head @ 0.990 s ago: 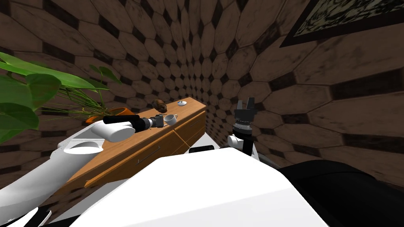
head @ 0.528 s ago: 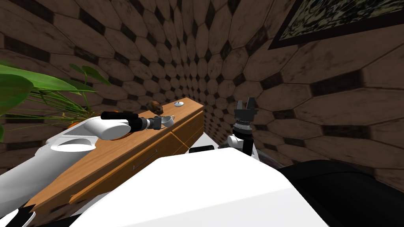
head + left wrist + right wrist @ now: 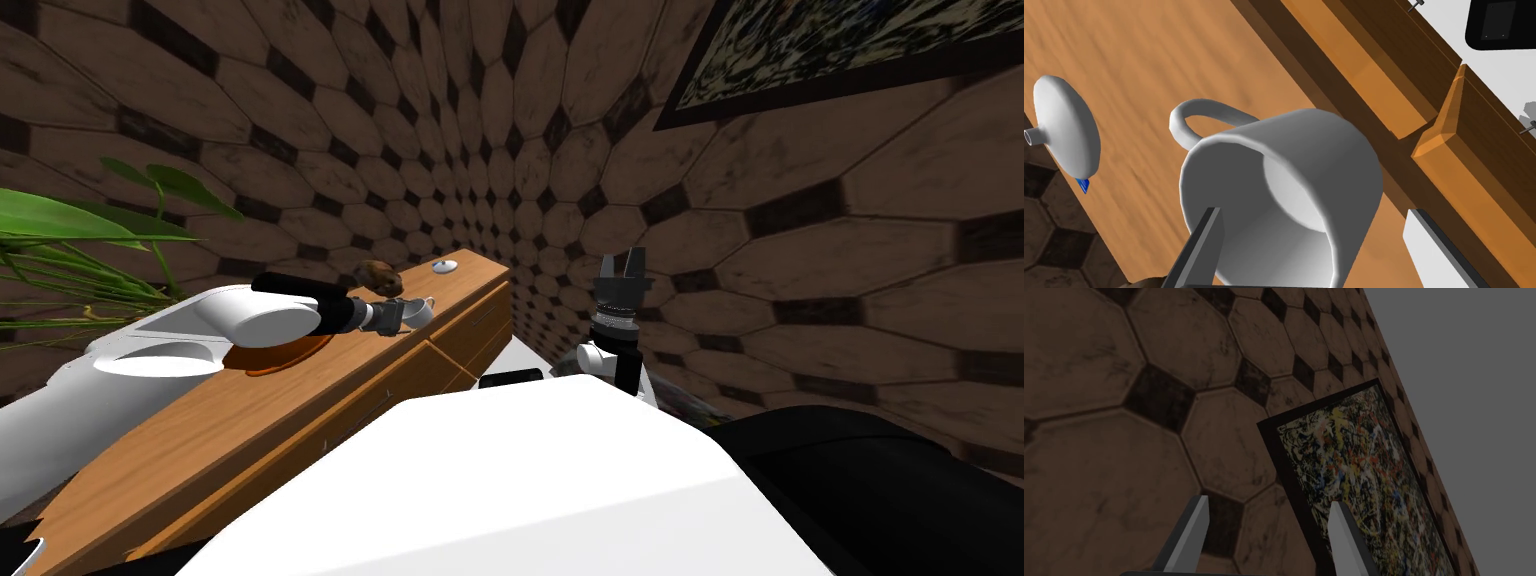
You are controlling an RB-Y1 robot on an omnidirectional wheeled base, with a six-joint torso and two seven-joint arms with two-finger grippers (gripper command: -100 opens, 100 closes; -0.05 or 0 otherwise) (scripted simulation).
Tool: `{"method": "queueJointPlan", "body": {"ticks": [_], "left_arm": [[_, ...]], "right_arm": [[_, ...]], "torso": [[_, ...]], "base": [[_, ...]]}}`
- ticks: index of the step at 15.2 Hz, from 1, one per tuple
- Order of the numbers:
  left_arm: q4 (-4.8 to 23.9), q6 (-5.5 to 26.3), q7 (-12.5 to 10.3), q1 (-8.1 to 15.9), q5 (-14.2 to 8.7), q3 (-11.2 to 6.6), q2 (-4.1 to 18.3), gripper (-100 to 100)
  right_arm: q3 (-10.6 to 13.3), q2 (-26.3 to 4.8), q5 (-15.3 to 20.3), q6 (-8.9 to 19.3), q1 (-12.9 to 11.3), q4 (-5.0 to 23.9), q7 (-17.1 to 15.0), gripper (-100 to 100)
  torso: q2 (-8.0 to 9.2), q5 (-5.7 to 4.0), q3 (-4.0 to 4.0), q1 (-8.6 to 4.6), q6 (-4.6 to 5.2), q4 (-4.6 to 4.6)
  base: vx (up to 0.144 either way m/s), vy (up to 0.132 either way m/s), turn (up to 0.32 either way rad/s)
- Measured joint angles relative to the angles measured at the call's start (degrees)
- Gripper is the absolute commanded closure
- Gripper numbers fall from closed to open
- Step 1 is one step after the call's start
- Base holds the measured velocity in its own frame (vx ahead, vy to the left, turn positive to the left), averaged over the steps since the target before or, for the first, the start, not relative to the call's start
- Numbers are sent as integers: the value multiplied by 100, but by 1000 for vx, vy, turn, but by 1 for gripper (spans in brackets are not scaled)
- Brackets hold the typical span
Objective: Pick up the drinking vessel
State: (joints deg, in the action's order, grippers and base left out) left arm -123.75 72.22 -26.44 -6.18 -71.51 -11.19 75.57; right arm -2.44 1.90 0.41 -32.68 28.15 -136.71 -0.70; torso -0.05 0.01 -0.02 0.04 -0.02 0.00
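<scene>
A white mug (image 3: 1284, 200) with a loop handle stands on the wooden dresser top (image 3: 1149, 60); in the head view the mug (image 3: 418, 311) is at the tip of my outstretched left arm. My left gripper (image 3: 1314, 211) is open around it. One finger (image 3: 1199, 245) reaches inside the mug's mouth. The other finger (image 3: 1424, 240) stands outside the opposite wall with a gap to it. In the head view the left gripper (image 3: 398, 318) is over the dresser's far half. My right gripper (image 3: 623, 262) is raised to the right of the dresser, open and empty (image 3: 1266, 500).
On the dresser (image 3: 300, 420) past the mug lie a brown lumpy object (image 3: 380, 277) and a small white round object (image 3: 443, 265) (image 3: 1066, 127). An orange dish (image 3: 290, 352) sits under my left forearm. A leafy plant (image 3: 80, 240) stands left. The drawer fronts (image 3: 1454, 125) face me.
The whole head view has shifted, so I have moved: the dresser now runs lower and further left. My left gripper stays at the mug. The right arm holds its pose.
</scene>
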Motion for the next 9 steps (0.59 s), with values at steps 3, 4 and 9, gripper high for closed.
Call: {"method": "queueJointPlan", "body": {"ticks": [3, 4, 9], "left_arm": [[38, 352, -71, 31, -251, -47, 190, -100], [58, 460, -84, 32, -344, -63, 260, -100], [107, 1013, -207, 113, -674, -75, 518, -100]], "right_arm": [[0, 0, 0, 0, 0, 0, 0, 0], [0, 0, 0, 0, -1, 0, 0, 0], [0, 0, 0, 0, 0, 0, 0, 0]], "torso": [[-1, 0, 0, 0, -1, 0], [-1, -1, -1, -1, 4, 0], [-1, 1, -1, 0, 0, 0]], "base": [[2, 11, -139], [3, 13, -174], [2, 12, -118]]}}
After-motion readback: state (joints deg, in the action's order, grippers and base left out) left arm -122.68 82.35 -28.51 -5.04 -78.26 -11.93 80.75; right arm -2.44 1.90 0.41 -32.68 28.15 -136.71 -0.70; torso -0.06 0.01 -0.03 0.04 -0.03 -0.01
